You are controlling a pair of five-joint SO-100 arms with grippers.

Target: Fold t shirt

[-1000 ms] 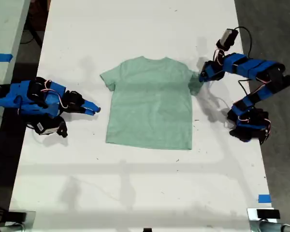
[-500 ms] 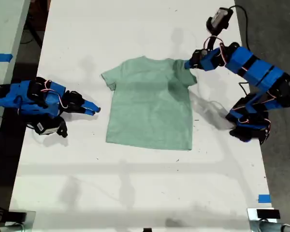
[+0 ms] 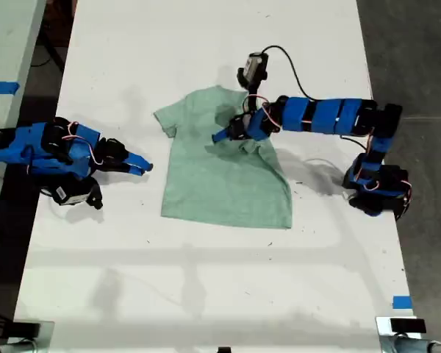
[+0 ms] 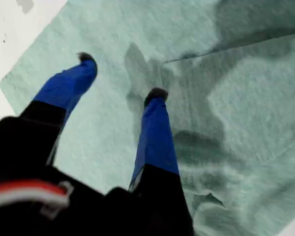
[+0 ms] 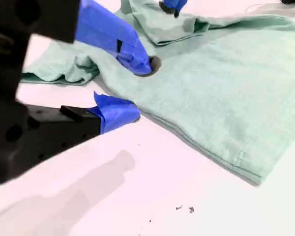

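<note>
White tabletop [image 3: 206, 294] fills most of the exterior view, with dark floor along both sides and a strip of blue tape [image 3: 401, 302] near its lower right edge in that view.

Spread near the middle of it is the t shirt [image 3: 206, 184], pale mint green, its hem toward the exterior view's bottom. One sleeve lies flat toward the exterior view's left. The sleeve side on the exterior view's right is folded over onto the chest in a rumpled flap.

Reaching in from the exterior view's right, my first arm stretches across the shirt, a small camera and its black cable above it. My first hand [image 4: 120, 76] is over the folded flap, fingers spread apart with nothing between them, the tips close to the cloth.

My second hand [image 5: 137, 91] rests on the tabletop at the exterior view's left, just beside the shirt's edge, fingers parted and gripping nothing.
</note>
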